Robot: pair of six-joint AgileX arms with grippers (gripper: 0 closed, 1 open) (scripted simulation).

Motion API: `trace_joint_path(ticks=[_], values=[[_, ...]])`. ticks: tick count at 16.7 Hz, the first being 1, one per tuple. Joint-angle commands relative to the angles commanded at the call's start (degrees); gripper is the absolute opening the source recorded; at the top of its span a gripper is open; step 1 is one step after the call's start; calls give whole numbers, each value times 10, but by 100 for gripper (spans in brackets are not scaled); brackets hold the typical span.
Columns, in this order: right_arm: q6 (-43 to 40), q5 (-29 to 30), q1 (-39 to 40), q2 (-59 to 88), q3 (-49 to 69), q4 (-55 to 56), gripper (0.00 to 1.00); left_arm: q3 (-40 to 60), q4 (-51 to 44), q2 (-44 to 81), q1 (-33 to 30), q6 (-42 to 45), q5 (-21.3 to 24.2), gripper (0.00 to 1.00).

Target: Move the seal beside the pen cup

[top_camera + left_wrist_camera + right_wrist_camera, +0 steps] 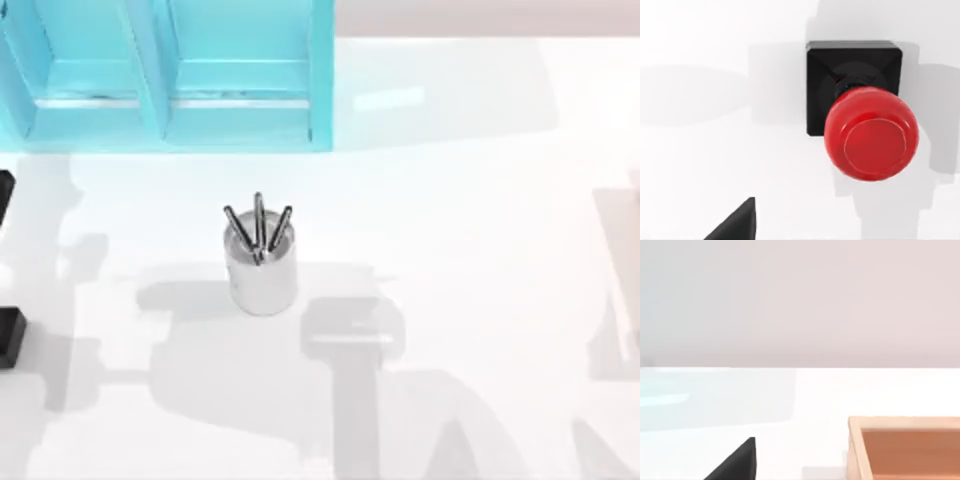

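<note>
The pen cup [260,272], a plain white cylinder with three dark pens sticking out, stands upright near the table's middle in the top view. The seal [865,110] has a glossy red round knob on a black square base. It stands on the white table close under the left wrist camera. A black tip of my left gripper [735,225] shows a short way from the seal, not touching it. A matching black tip of my right gripper [735,462] hangs over bare white table, away from both things.
A teal shelf unit [170,70] stands along the back left of the table. Two black pieces [8,335] poke in at the top view's left edge; what they are I cannot tell. A wooden box [905,447] lies near my right gripper.
</note>
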Motion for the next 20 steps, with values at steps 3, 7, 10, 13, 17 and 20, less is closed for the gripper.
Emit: trace_joint_path(ticks=[3, 7, 10, 13, 17, 20], values=[[0, 0, 0, 0, 0, 0, 100, 5, -5, 6, 0, 1, 0, 100], [0, 0, 0, 0, 0, 0, 100, -6, 6, 7, -2, 0, 0, 100], [0, 0, 0, 0, 0, 0, 100, -51, 64, 21, 0, 0, 0, 100], [0, 0, 0, 0, 0, 0, 100, -113, 155, 42, 1, 2, 0, 100], [0, 0, 0, 0, 0, 0, 100, -165, 220, 61, 3, 4, 0, 100], [0, 0, 0, 0, 0, 0, 100, -166, 222, 62, 3, 4, 0, 100]])
